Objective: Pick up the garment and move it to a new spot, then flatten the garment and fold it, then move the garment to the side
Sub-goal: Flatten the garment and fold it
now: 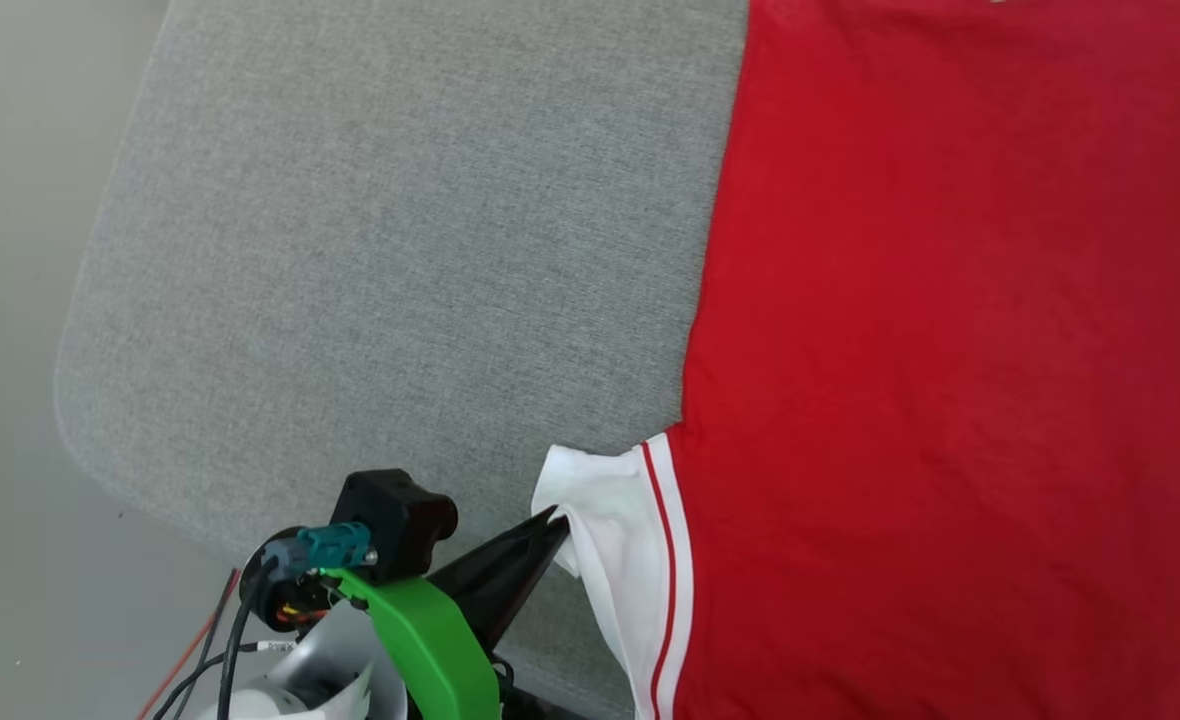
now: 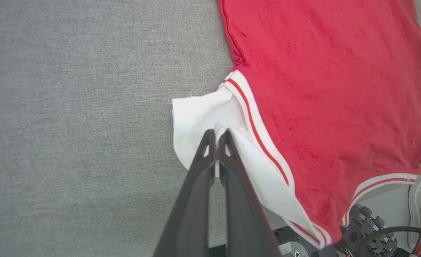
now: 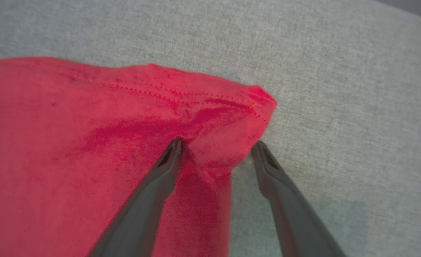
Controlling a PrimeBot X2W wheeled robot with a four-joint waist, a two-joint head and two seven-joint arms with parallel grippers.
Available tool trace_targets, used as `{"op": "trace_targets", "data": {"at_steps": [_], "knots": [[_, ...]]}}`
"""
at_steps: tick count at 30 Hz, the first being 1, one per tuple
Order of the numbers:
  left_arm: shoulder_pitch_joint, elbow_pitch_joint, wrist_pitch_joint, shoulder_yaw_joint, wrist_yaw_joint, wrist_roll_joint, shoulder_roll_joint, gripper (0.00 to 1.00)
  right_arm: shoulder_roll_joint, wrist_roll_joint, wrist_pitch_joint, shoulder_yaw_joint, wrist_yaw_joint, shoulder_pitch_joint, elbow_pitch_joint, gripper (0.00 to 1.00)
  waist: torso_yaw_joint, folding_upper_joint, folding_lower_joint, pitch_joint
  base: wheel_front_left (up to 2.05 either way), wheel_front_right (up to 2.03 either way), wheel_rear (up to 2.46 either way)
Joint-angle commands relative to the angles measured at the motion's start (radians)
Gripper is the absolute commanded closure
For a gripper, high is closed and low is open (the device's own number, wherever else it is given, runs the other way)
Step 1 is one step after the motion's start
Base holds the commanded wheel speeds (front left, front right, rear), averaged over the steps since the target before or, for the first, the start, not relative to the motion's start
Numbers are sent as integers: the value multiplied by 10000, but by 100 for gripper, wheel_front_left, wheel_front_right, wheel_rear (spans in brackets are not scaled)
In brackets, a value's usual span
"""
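Your left jaws are pressed together, pinching the edge of the white sleeve (image 2: 196,114) of the garment (image 2: 321,89). Right of them the red body lies flat, plain side up. Your right jaws are spread wide, straddling a puckered red hem corner (image 3: 239,107). One tip is on the cloth, the other just beside it on the grey table (image 3: 339,89).

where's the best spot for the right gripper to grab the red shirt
Probably the bunched hem corner of the red jersey shirt, from above, straddling its edge: the cloth humps up off the grey fabric surface between the fingers of the open right gripper.
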Motion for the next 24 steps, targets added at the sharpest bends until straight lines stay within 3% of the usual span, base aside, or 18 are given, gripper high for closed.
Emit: {"op": "trace_targets", "data": {"at_steps": [1,6,7,8,15,24], "knots": [[-247,71,-86,-3,-80,185,-120,100,-51,-111,-63,95,-9,-96,159,0,293,0,-2,261,0,0,0],[-339,310,-122,-177,-234,166,-294,100,-2,4,-140,493,-9,131,473,0,306,0,-2,262,0,0,0],[-352,325,-136,-158,-226,163,-298,100,-9,27,-117,541,-9,166,503,34,302,0,-2,255,0,0,0],[-375,351,-160,-115,-208,167,-288,100,-44,45,-106,644,-9,223,535,100,291,0,-2,242,0,0,0],[-424,448,-214,30,-159,171,-176,100,-301,71,-522,913,-9,424,688,100,171,0,-2,-63,0,0,0],[-292,640,-344,223,23,182,-14,100,-448,211,-1422,1028,-9,1350,949,100,-412,0,-2,-1229,0,0,0]]}}
